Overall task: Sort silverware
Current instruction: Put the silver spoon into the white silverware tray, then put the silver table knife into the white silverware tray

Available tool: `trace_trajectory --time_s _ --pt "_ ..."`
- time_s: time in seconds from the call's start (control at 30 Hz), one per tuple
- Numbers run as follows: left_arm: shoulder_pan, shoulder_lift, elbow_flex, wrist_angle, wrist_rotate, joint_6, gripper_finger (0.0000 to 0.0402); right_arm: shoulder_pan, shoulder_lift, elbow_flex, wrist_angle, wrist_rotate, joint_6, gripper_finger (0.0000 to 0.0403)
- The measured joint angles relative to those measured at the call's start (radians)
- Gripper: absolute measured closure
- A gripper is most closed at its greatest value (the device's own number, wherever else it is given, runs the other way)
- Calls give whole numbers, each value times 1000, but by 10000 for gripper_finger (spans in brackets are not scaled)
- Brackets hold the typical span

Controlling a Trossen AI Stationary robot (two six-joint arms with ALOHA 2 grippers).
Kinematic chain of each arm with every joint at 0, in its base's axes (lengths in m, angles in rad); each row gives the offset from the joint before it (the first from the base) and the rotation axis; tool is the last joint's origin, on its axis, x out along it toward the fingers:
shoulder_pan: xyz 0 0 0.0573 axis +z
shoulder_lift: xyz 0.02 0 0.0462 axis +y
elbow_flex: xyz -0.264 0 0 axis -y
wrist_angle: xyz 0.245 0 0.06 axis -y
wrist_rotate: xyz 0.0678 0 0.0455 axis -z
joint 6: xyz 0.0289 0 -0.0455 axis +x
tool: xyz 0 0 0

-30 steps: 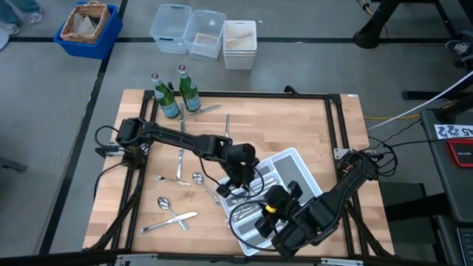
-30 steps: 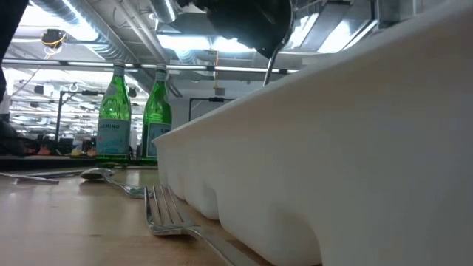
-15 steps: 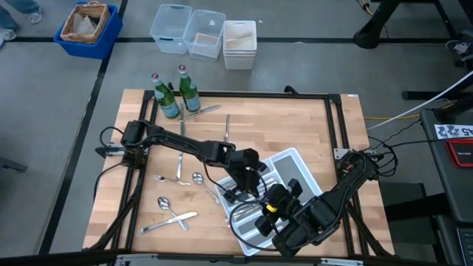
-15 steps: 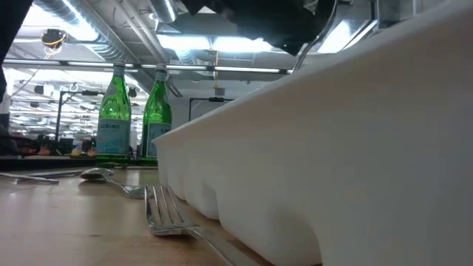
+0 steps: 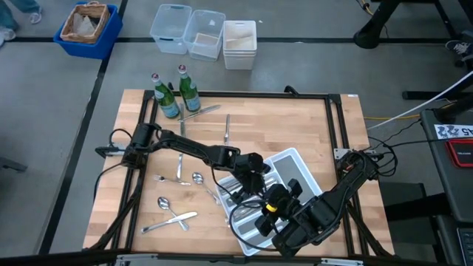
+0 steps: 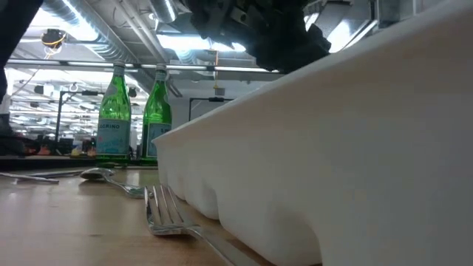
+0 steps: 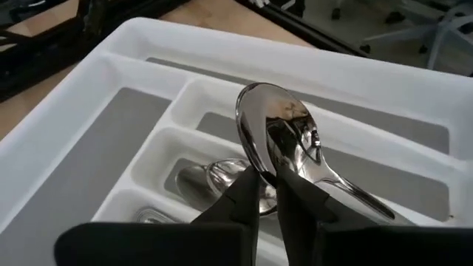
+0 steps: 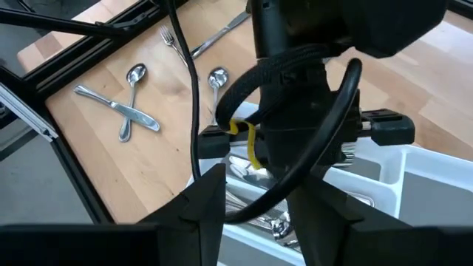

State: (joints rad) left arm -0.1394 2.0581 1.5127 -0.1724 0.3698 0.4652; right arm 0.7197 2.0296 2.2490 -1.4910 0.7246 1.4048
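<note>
A: Colours on the surface (image 5: 295, 125)?
B: Pale wood grain, framed by a black rail. White tray (image 5: 299, 159) with grey floors in its compartments.

A: And the cutlery?
B: Shiny silver throughout: mirror-bright spoon (image 7: 277, 137) in the left hand (image 7: 267, 193), silver fork (image 6: 166, 210) beside the white tray wall, crossed silver pieces on the wood.

A: Bottles?
B: Green glass bottles (image 5: 176, 94), pale labels.

A: The arms?
B: Black, both. Black fingers on the left hand; black right hand (image 8: 255, 196) too, with a yellow tie (image 8: 251, 140) against black cable ahead of it.

A: Beyond the surface?
B: Grey floor, blue bin (image 5: 87, 29), three clear-to-white tubs (image 5: 203, 33).
</note>
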Motion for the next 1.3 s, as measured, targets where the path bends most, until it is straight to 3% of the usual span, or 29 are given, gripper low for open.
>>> trace_trajectory --time_s 0.67,1.0,1.17,1.3 --pt "38 2 -2 -8 -31 -47 368 0 0 0 0 -10 -4 260" --pt "37 0 -2 -36 -67 -44 281 1 0 0 0 -10 -4 260" --pt "38 -23 -1 -61 -67 -117 274 1 0 0 -1 -10 -18 260" --pt "54 -67 0 -190 -70 -230 280 -7 0 0 -3 -1 -30 260"
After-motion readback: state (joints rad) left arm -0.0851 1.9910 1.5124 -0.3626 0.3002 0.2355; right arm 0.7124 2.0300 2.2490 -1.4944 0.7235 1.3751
